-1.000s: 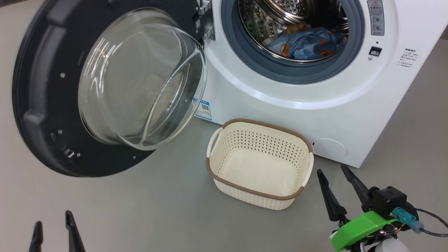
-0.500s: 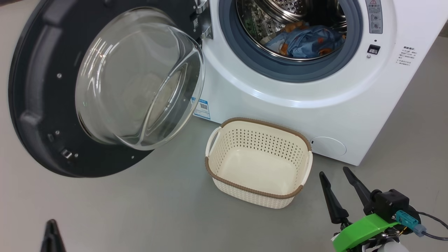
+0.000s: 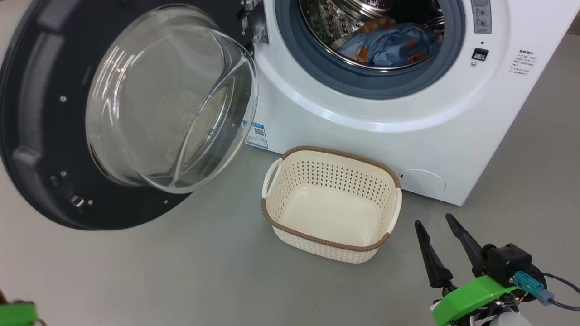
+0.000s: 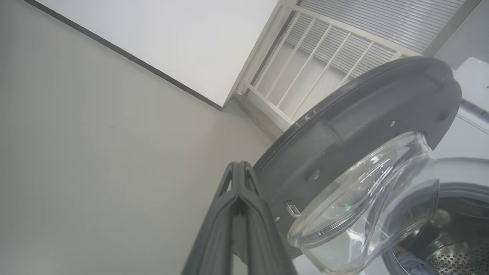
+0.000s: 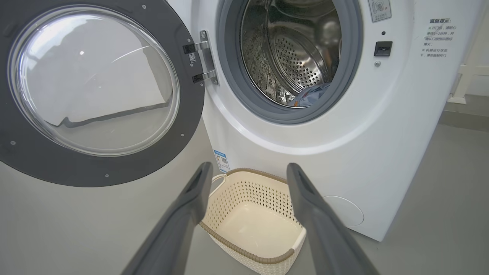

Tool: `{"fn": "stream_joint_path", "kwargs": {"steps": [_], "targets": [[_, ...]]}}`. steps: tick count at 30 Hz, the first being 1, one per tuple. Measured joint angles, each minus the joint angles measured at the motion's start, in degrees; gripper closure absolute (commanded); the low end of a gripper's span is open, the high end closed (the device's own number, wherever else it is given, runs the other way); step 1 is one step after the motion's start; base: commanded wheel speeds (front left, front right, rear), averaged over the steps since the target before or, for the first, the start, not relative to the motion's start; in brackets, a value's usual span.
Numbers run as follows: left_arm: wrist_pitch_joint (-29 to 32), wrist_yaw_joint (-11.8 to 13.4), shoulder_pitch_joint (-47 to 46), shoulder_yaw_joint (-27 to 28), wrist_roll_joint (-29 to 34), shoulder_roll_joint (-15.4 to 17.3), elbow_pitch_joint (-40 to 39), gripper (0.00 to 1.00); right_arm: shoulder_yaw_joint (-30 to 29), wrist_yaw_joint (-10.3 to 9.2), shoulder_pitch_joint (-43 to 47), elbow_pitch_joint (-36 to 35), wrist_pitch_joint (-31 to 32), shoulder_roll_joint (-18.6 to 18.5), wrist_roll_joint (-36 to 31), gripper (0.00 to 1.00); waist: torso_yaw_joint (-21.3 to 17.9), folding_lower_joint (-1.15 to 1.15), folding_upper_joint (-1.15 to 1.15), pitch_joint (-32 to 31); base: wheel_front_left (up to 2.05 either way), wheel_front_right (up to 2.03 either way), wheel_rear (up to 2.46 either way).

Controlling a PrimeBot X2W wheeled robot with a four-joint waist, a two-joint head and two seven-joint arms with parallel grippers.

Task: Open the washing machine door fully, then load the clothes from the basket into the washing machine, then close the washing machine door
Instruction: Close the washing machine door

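The white washing machine (image 3: 408,113) stands with its round door (image 3: 41,136) swung wide open to the left, glass bowl (image 3: 167,99) bulging toward me. Light blue clothes (image 3: 389,45) with orange prints lie inside the steel drum. The cream basket (image 3: 331,167) sits on the floor before the machine with nothing in it. My right gripper (image 3: 434,221) is open at the lower right, right of the basket; its fingers (image 5: 183,214) frame the basket (image 5: 248,214). In the left wrist view my left gripper (image 4: 238,165) is shut on nothing, close beside the door's rim (image 4: 344,114).
Grey floor (image 3: 181,271) spreads around the basket and under the door. A white wall with a dark skirting line (image 4: 133,61) and a slatted white panel (image 4: 305,76) stand beyond the door. A round low hatch (image 3: 423,181) sits on the machine's front.
My left gripper has shut and its fingers have left the head view's lower left corner. The head camera has shifted slightly, sliding the scene left and up. The right gripper has held still.
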Motion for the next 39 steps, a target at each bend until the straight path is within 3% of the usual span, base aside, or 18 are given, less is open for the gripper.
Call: {"fn": "stream_joint_path", "kwargs": {"steps": [22, 39], "targets": [[15.9, -2.0, -22.9, 13.9, -26.6, 11.8, 15.3, 1.00, -0.3, 0.00, -0.6, -2.9, 1.7, -1.6, 0.0, 0.00, -2.5, 0.00, 0.00, 3.8, 0.00, 0.00, 0.00], [31.8, -1.6, -28.5, 20.3, -41.9, 15.7, 26.0, 1.00, 0.0, 0.00, -2.6, -6.1, 4.4, -3.5, -0.6, 0.00, -5.6, 0.00, 0.00, 7.5, 0.00, 0.00, 0.00]]}}
